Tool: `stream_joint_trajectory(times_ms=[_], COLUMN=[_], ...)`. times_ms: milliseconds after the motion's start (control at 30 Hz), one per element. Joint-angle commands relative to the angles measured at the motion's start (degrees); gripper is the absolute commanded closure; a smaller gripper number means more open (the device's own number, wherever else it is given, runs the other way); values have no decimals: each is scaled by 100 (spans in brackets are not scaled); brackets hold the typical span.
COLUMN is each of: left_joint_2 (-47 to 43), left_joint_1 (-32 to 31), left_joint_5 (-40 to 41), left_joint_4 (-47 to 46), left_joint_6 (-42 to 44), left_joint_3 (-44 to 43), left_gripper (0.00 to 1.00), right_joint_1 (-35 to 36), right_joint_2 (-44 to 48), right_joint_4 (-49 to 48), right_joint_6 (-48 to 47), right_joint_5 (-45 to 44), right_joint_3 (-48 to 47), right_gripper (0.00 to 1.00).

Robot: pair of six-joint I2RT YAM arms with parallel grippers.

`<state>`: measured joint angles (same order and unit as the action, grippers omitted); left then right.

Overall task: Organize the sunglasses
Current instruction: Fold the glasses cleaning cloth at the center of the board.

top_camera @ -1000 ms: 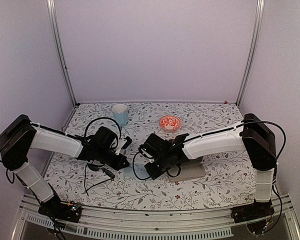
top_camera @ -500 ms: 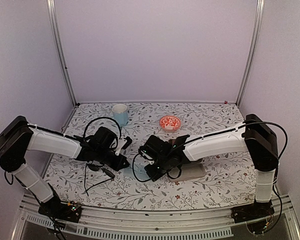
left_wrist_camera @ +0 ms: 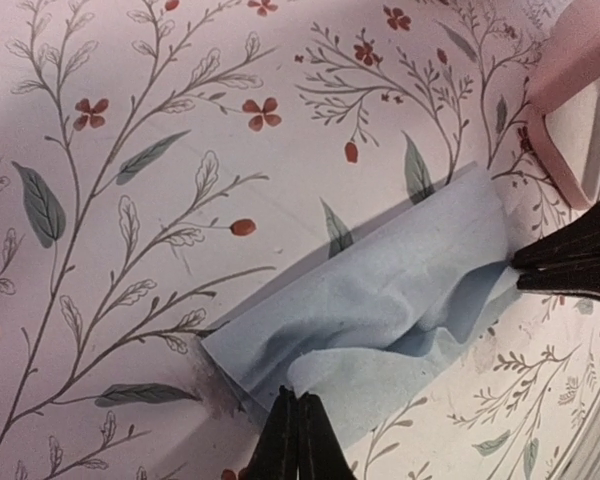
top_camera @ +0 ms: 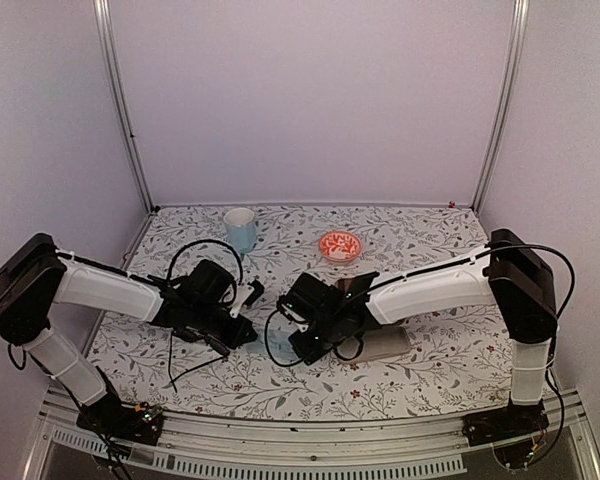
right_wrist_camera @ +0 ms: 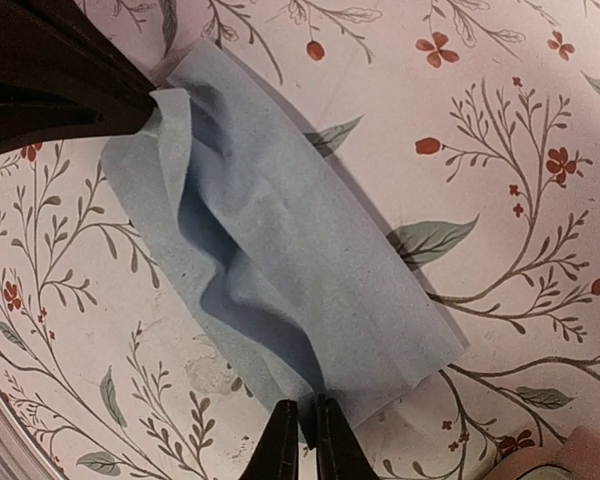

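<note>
A light blue cloth (left_wrist_camera: 400,290) lies rumpled on the flowered table (top_camera: 430,375), stretched between both grippers. My left gripper (left_wrist_camera: 298,400) is shut on a raised fold at one edge of the cloth. My right gripper (right_wrist_camera: 307,410) pinches the opposite edge (right_wrist_camera: 280,230), its jaws only a slit apart. In the top view the two grippers (top_camera: 248,335) (top_camera: 292,345) face each other over the cloth (top_camera: 265,346). A thin black shape (top_camera: 202,350) under the left arm may be the black sunglasses, but I cannot tell. The see-through pair is out of view.
An open pink case (left_wrist_camera: 570,120) lies just beyond the cloth, next to the right gripper's fingers (left_wrist_camera: 570,268). It also shows under the right forearm in the top view (top_camera: 385,343). A pale blue cup (top_camera: 240,228) and a red bowl (top_camera: 340,245) stand at the back.
The left gripper has shifted slightly left and toward the near edge. The right arm has barely moved.
</note>
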<state>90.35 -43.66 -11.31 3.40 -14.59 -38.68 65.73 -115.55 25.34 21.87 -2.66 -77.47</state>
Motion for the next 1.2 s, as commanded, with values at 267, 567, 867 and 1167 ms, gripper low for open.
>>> stream_joint_trajectory(times_ms=[267, 567, 867, 1167], left_joint_2=[-310, -674, -933, -1010], left_joint_1=[-322, -446, -451, -402], left_joint_5=[227, 413, 629, 848], left_joint_4=[185, 472, 585, 314], left_joint_6=[-181, -234, -209, -303], left_joint_3=[265, 352, 356, 211], left_gripper=[87, 82, 74, 67], right_joint_1=[111, 142, 21, -76], right_joint_2=[428, 765, 687, 405], right_joint_4=[-315, -518, -477, -510], right_joint_6=[190, 361, 434, 412], right_joint_5=[306, 410, 57, 20], right_joint_3=[318, 720, 413, 127], right_gripper=[84, 82, 82, 82])
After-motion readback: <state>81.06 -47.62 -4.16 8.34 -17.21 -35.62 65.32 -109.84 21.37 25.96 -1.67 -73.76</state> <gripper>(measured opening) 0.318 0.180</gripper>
